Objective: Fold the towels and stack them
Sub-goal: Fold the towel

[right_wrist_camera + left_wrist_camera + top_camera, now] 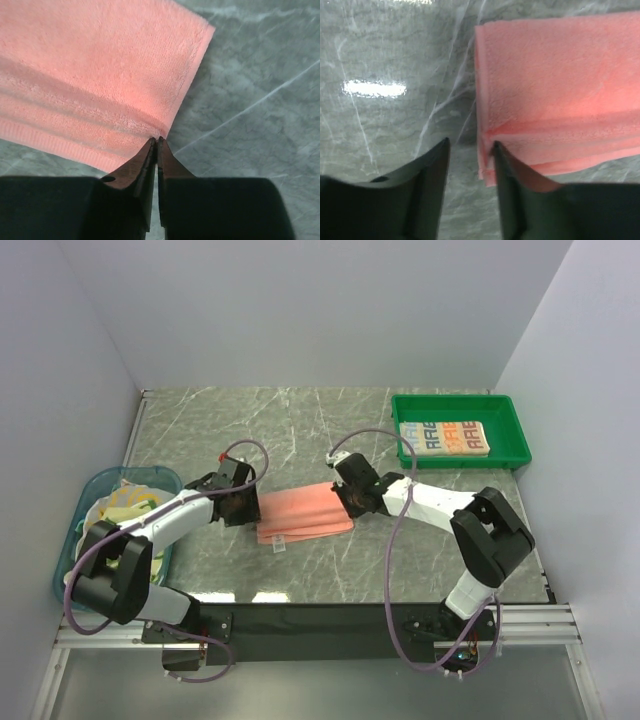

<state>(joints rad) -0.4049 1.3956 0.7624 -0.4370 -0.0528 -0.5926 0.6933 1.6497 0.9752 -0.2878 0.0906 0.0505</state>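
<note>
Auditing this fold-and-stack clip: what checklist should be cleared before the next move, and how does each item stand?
1. Pink towel folded flat on the table: ok.
2. Left jaws clear of it: ok, standing apart beside its end.
3. Right jaws clear of it: cannot tell, closed at its edge.
4. Green tray ready: ok, one folded cream towel inside.
5. Blue basket emptied: not ok, cloths inside.
</note>
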